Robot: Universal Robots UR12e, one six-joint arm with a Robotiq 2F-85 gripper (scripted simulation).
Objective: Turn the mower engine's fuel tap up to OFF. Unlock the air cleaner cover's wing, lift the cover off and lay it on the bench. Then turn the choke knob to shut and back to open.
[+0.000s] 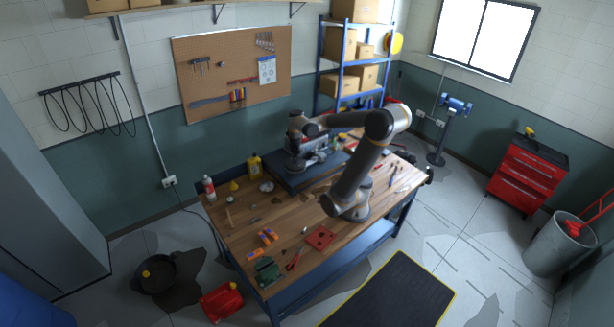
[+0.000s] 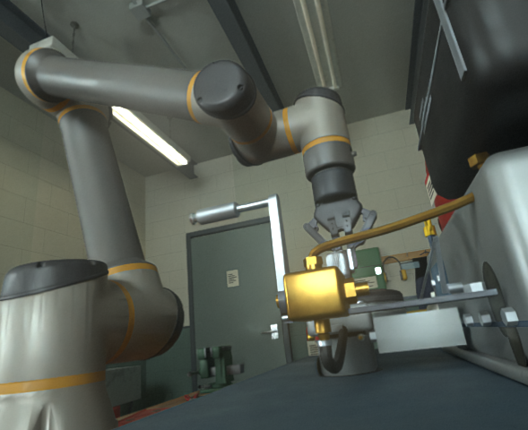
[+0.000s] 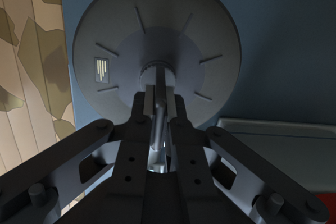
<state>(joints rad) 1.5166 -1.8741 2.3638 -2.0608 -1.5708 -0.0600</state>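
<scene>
My gripper [image 3: 160, 96] points straight down over the round grey air cleaner cover [image 3: 156, 48] at the left end of the mower engine [image 1: 309, 150]. The engine sits on a blue mat on the wooden bench. The cover's thin upright wing [image 3: 159, 84] stands at the cover's centre, between my fingers. From the second side camera the gripper [image 2: 341, 252] hangs just behind the brass fuel tap body [image 2: 316, 293] and its amber fuel hose [image 2: 394, 225]. The choke knob is not visible to me. The gripper is closed on the wing.
A yellow bottle [image 1: 253, 167] and a white spray can [image 1: 208, 188] stand on the bench left of the mat. Small tools, a red plate [image 1: 320, 238] and a green vise [image 1: 266, 272] lie on the bench front. The arm's base [image 1: 348, 203] stands mid-bench.
</scene>
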